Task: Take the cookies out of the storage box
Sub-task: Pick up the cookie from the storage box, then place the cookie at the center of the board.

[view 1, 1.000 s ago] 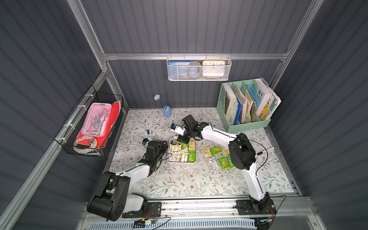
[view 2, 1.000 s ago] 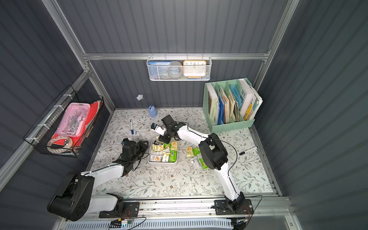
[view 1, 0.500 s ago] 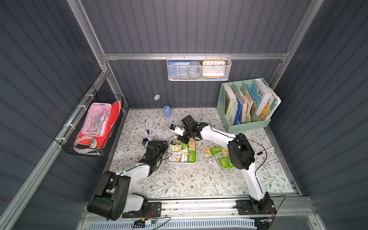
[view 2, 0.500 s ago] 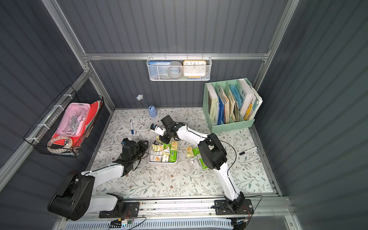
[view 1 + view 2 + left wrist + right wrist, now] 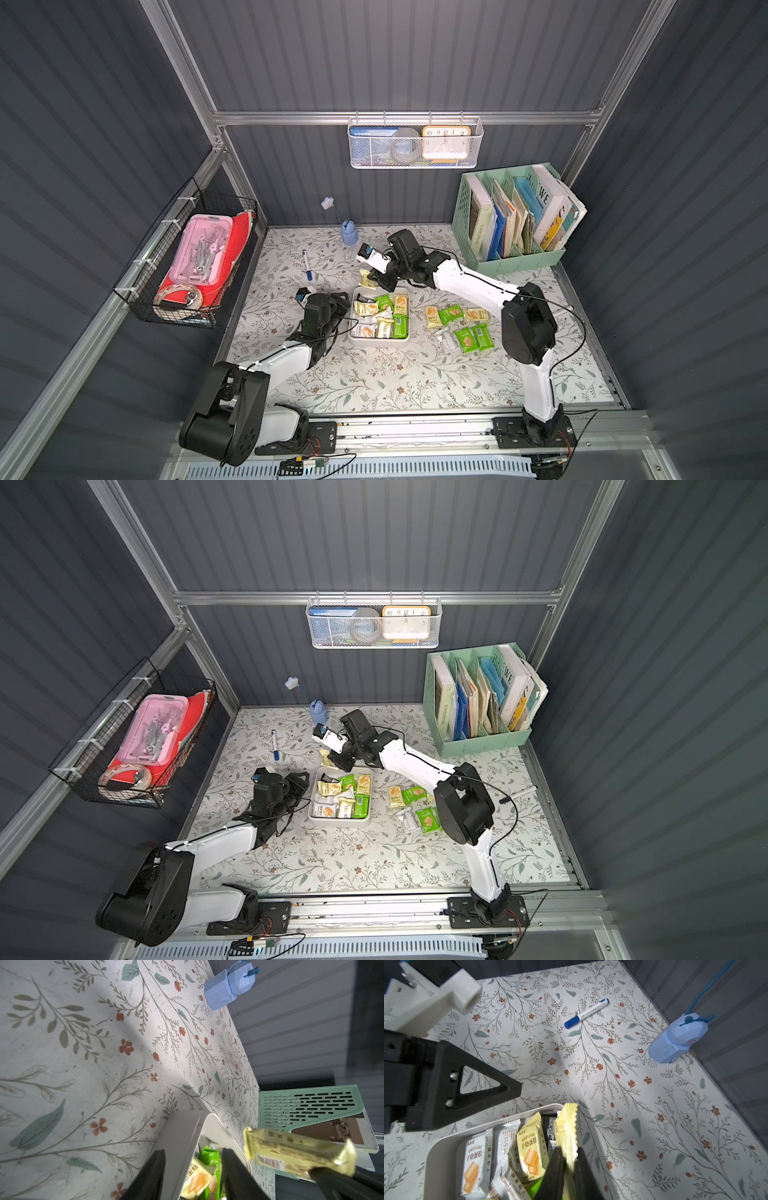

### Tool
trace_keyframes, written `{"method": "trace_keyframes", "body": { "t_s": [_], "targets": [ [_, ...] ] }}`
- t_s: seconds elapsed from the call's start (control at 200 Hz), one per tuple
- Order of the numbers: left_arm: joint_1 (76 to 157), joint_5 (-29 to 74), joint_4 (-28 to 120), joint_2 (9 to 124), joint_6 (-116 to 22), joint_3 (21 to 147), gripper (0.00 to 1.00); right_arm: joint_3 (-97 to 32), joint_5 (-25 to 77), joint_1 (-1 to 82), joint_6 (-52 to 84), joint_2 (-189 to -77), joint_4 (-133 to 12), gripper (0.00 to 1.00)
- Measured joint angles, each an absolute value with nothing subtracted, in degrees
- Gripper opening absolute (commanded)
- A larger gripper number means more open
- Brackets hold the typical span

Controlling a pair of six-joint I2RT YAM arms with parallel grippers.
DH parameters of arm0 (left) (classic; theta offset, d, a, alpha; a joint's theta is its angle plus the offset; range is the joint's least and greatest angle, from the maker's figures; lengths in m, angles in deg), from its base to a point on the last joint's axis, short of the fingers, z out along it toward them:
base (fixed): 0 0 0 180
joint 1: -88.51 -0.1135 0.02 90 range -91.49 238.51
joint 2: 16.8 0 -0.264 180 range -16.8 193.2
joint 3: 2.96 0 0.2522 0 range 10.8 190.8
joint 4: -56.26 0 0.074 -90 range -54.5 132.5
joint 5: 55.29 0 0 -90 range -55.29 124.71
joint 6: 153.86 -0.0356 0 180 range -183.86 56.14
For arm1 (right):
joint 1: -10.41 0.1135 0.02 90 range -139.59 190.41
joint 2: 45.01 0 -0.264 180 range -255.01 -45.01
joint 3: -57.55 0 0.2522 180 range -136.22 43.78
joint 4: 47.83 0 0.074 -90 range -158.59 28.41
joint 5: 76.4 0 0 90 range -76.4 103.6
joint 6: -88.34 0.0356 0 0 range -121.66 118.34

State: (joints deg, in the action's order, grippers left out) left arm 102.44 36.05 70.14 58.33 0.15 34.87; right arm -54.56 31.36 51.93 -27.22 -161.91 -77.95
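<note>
We see the flowered bench (image 5: 415, 374) carrying the white storage box (image 5: 376, 343) near its middle. Most cookies (image 5: 384, 320) lie in the box; several loose packets (image 5: 461, 328) lie on the bench just beside it. The left hand (image 5: 193, 1151) stands with fingers (image 5: 151, 1172) apart astride the box's wall. The right hand (image 5: 569, 1153) is clamped on one pale yellow packet (image 5: 566, 1126), held up at the box's far corner.
</note>
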Motion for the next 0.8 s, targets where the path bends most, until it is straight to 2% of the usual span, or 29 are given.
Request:
{"method": "trace_keyframes", "body": {
  "t_s": [0.155, 0.375, 0.6, 0.8],
  "targets": [
    [102.4, 36.2, 69.5, 56.9, 0.2, 34.7, 0.49, -45.8, 31.6, 51.5, -22.9, -154.6, -75.2, 0.07],
    [102.4, 36.5, 68.2, 55.9, 0.2, 34.6, 0.49, -26.9, 32.5, 47.9, -12.9, -138.5, -72.1, 0.07],
    [102.4, 36.7, 67.6, 55.8, 0.1, 34.6, 0.49, -11.7, 30.9, 44.8, -4.6, -123.7, -74.7, 0.07],
    [102.4, 36.9, 67.3, 55.8, 0.1, 34.6, 0.49, -6.5, 33.0, 44.5, 0.5, -121.1, -80.2, 0.07]
  ]
}}
